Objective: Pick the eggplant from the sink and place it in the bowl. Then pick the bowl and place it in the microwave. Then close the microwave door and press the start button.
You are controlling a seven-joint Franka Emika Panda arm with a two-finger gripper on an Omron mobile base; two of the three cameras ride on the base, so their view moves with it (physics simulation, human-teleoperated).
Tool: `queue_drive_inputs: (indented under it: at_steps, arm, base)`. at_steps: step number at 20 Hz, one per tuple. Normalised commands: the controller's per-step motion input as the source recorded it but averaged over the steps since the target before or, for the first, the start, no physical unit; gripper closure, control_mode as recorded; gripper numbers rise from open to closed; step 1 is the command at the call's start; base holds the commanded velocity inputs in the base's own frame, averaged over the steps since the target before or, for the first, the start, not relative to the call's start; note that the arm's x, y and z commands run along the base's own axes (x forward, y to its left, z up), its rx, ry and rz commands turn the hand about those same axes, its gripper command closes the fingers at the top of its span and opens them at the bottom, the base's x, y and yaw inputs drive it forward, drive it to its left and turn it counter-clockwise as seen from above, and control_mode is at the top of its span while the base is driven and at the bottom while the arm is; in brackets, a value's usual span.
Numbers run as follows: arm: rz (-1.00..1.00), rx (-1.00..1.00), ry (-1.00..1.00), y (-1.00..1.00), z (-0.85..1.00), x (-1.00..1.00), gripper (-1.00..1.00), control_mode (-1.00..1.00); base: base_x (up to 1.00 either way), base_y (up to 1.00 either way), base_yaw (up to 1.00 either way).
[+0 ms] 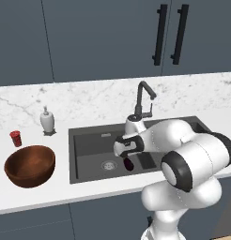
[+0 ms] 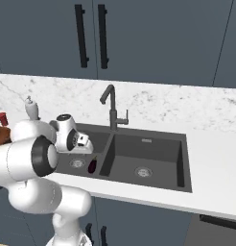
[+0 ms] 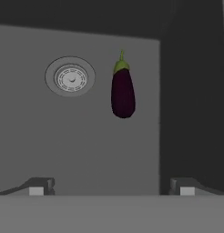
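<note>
Eggplant lies flat on the floor of the sink, left basin, just beside the round drain and close to the divider wall; stem cap points toward the back wall. Gripper hangs above the same basin, fingers spread wide apart, holding nothing, not touching the eggplant. Bowl sits on the counter left of the sink, near a small red cup.

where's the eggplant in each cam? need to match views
Left base view: eggplant in the sink's left basin, right of the round drain, partly behind the arm.
Right base view: eggplant low left, right of the same drain.
Hand view: eggplant upper centre, right of the drain.
Shared landmark: that drain.
</note>
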Motion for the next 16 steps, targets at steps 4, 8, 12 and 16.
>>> queue_drive_inputs:
  at_steps: [4,8,12,16]
  arm:
    - [0.00,0.00,0.00,-0.01,-0.19,0.30,-1.00,-1.00]
    - [0.00,0.00,0.00,-0.04,-0.23,0.33,-1.00,-1.00]
    - [0.00,-0.02,-0.03,-0.07,-0.41,0.21,-1.00,-1.00]
    - [0.00,-0.01,-0.01,-0.09,-0.36,0.15,-1.00,-1.00]
  base:
    - [0.00,0.00,0.00]
    - [0.00,0.00,0.00]
    - [0.00,0.00,0.00]
    - [0.00,0.00,0.00]
